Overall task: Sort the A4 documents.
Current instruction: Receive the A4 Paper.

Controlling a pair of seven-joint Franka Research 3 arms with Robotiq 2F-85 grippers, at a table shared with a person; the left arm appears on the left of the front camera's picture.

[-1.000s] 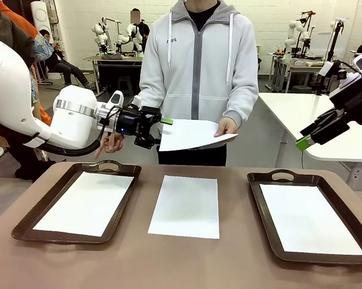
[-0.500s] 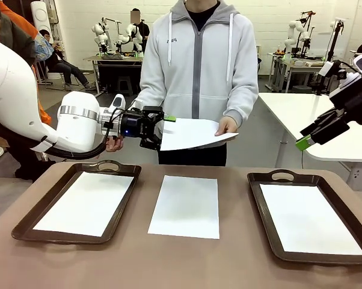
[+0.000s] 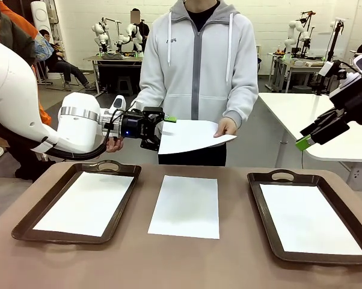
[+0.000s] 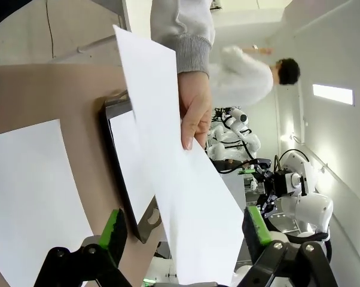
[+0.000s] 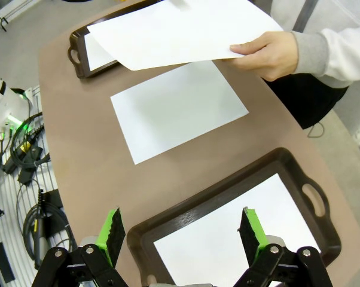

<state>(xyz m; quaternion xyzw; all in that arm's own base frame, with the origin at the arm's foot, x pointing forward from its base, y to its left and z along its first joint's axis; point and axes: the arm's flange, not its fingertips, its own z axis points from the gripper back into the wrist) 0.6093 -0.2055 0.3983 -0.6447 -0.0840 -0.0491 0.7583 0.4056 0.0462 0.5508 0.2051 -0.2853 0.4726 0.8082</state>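
White sheet (image 3: 196,135) in person's hand (image 3: 227,127), edge within gaping left claw (image 3: 163,132)

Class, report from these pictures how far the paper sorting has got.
Done: a white paper sheet lies in the left dark brown handled tray, another in the right tray. In hand: the person's hand offers a third sheet, its edge between the jaws of the open left gripper, ungripped. Left: the fourth sheet on the table between the trays.

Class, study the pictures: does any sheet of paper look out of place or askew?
One sheet lies on the bare table between the left tray and the right tray, not inside either.
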